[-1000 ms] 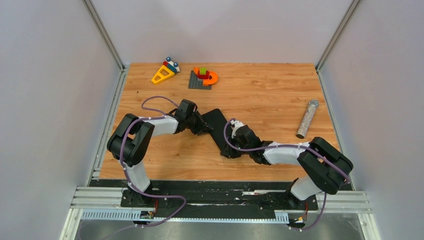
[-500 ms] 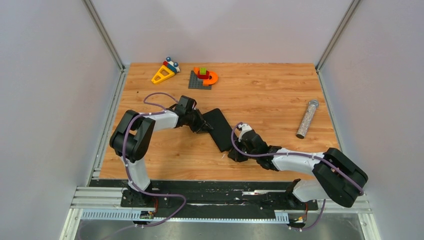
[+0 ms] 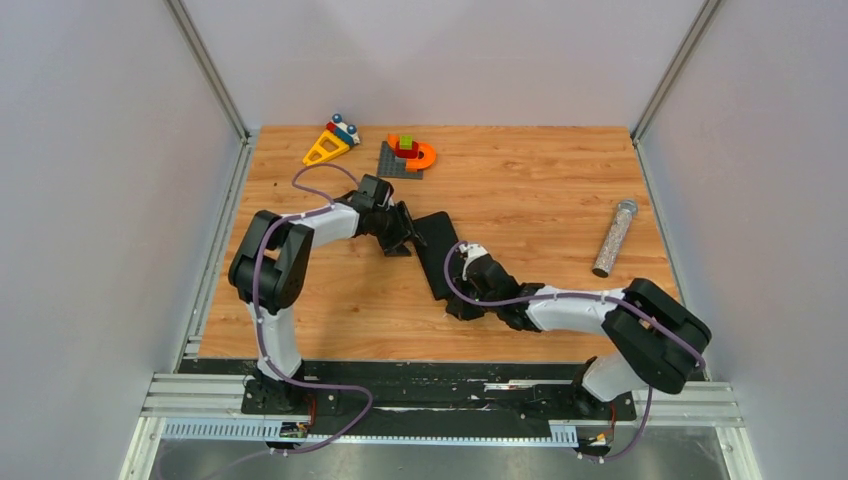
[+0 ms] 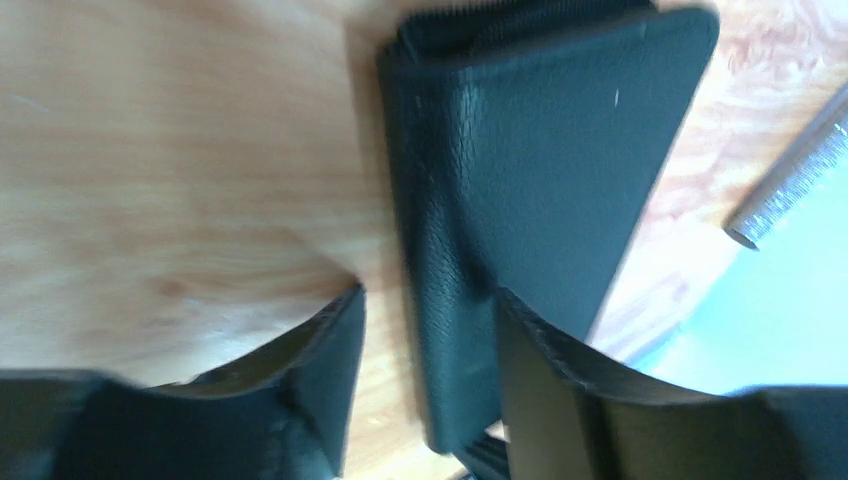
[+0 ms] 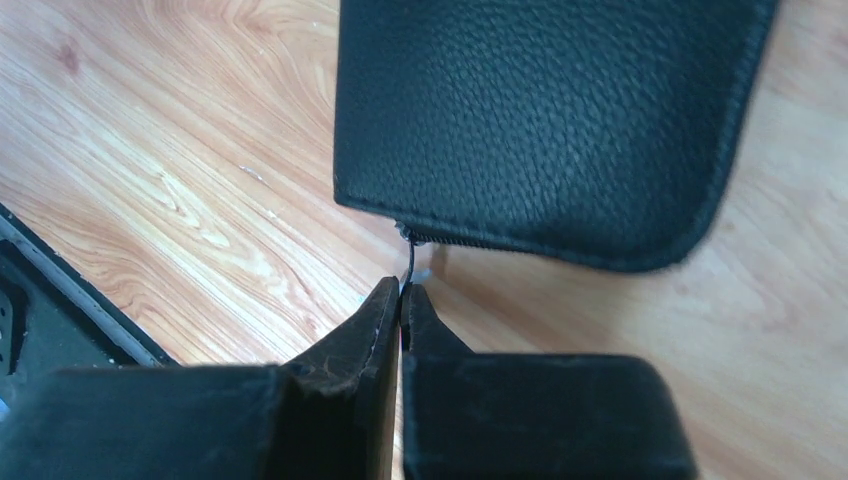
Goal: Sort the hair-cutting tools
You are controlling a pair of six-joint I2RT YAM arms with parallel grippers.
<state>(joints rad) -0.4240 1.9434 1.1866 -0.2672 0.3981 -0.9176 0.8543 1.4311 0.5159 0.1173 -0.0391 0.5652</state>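
Lying near the middle of the desk (image 3: 540, 190) in the top view, a black zip pouch (image 3: 437, 255) is noted; the left tool (image 4: 428, 295) is spread wide astride its upper end, no clamping seen; the right tool (image 5: 400, 290) is pinched tight on the zip pull (image 5: 410, 262) at its lower end; scissors and comb cannot be made out in any view.

Both arms are reaching inward, elbows bent. The left gripper (image 4: 428, 298) is holding its fingers spread, while the right gripper (image 5: 402, 292) is pinching a zipper pull (image 5: 411, 262).
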